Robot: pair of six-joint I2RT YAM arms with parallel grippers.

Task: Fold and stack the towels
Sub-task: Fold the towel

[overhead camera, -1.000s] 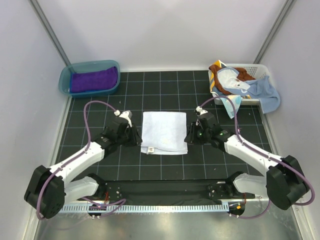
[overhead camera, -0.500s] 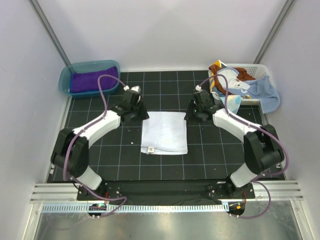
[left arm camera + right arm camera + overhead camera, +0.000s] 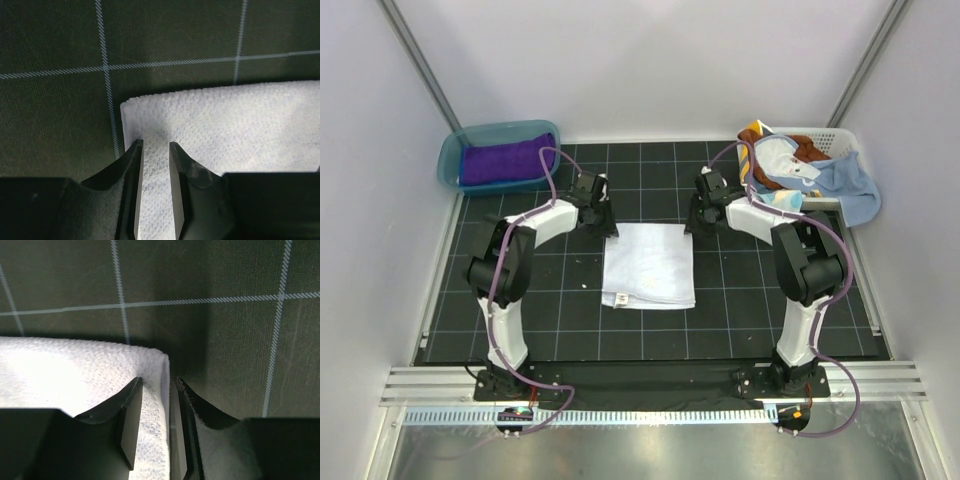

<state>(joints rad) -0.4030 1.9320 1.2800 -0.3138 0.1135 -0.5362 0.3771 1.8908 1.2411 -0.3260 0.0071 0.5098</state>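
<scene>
Near edge: both arm bases bolted behind the slotted rail point(image 3: 650, 415), arms reaching away from me across the black grid mat point(image 3: 520, 300). Mid-mat: white towel point(image 3: 649, 263) lying flat, folded to a rough rectangle, small tag at its near-left edge. Both tools are at its far edge, one per corner. Left gripper point(image 3: 155, 145) is over the far-left corner. Jaws are a narrow slot apart, one finger on the towel's left edge and the other over the cloth, and the pile showing in the gap looks flat, not bunched. Nothing held that I can see, and I can't tell if the tips touch the cloth. Right gripper point(image 3: 158, 381) is over the far-right corner, also parted by a narrow slot, with the towel's right edge running down into the gap. No pinch visible and contact is unclear. Far left: teal tub point(image 3: 450, 165) at the back corner with a purple towel point(image 3: 505, 160) laid in it. Far right: white basket point(image 3: 820, 133) holding a loose heap, with an orange-brown towel point(image 3: 808, 148) on top toward the back and a light blue towel point(image 3: 850, 190) draped over its right rim. Tub and basket are both well apart from the white towel.
</scene>
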